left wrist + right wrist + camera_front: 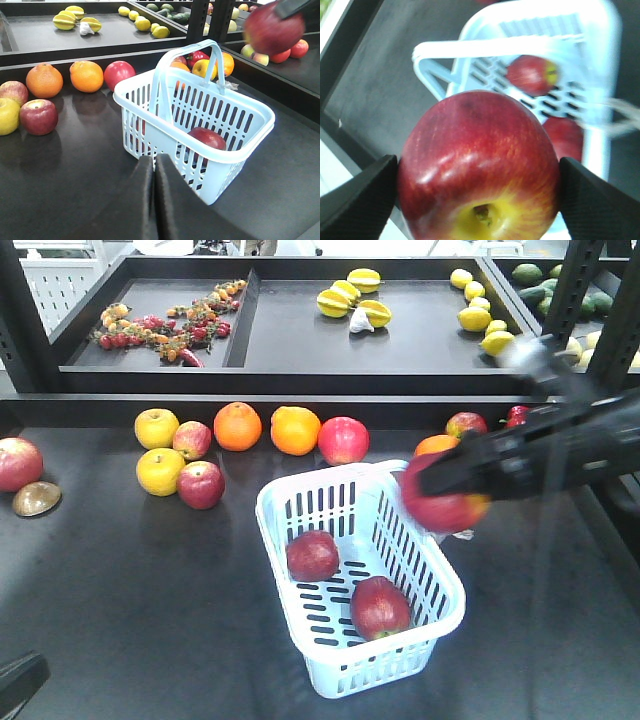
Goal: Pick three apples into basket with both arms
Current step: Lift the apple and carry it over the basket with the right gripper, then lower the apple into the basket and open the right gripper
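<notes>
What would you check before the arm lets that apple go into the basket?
1. Grip: the right gripper has a finger on each side of the held apple. Ok.
2. Position: the held apple sits at the basket's right rim, not clearly over its opening. Not ok yet.
3. Room inside: two apples lie in it, with bare floor left. Ok.
4. Handle: it stands upright across the opening, and its clearance is unclear. Cannot tell.
5. Left gripper: shut, empty, outside the basket. Ok.
</notes>
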You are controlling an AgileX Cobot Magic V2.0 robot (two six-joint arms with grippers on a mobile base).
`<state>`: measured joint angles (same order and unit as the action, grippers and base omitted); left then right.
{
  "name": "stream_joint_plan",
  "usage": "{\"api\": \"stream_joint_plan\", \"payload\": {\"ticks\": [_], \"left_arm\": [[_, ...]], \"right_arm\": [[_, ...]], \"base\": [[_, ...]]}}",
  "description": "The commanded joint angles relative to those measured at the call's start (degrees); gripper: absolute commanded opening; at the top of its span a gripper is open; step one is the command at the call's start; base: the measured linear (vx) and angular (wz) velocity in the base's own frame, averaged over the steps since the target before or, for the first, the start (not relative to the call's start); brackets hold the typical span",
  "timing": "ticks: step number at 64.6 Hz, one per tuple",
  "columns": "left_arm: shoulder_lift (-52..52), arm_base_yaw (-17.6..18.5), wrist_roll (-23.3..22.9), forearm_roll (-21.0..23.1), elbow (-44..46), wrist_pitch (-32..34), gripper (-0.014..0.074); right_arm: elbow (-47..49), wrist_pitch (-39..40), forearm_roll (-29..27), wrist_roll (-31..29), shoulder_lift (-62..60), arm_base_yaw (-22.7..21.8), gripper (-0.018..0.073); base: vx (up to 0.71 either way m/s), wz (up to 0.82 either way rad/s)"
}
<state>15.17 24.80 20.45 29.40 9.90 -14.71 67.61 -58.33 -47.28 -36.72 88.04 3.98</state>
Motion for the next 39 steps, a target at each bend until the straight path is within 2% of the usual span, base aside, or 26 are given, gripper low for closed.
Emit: {"api": "stream_joint_plan", "payload": {"ticks": [1,11,21,28,35,39], "left_arm": [[0.45,0.04,-0.48,0.98,1.32,3.43,-0.0006],[0.45,0.04,-0.48,0.98,1.32,3.43,-0.0006],[0.45,0.04,-0.48,0.98,1.32,3.43,-0.0006],[0.45,0.04,-0.48,0.98,1.32,3.43,-0.0006],[0.45,0.04,-0.48,0.98,1.32,3.43,-0.0006],[0.45,0.04,-0.48,0.98,1.32,3.48,-0.0006]], "right_arm": [[1.66,4.37,0.97,2.24,1.1,3.95,0.0148],[1.66,8.7,4.18,3.26,5.98,8.33,0.0196],[1.66,11.71,3.87,1.98,8.29,9.75,0.0383],[1.66,12.85,3.83,1.32,8.62,10.29,0.0555],[1.66,13.25,3.79,1.32,8.62,10.26,0.0669],[1.66,13.25,3.79,1.32,8.62,10.26,0.0699]], "base": [[0.0,0.0],[0.0,0.0],[0.0,0.0],[0.0,0.0],[0.0,0.0],[0.0,0.0]]}}
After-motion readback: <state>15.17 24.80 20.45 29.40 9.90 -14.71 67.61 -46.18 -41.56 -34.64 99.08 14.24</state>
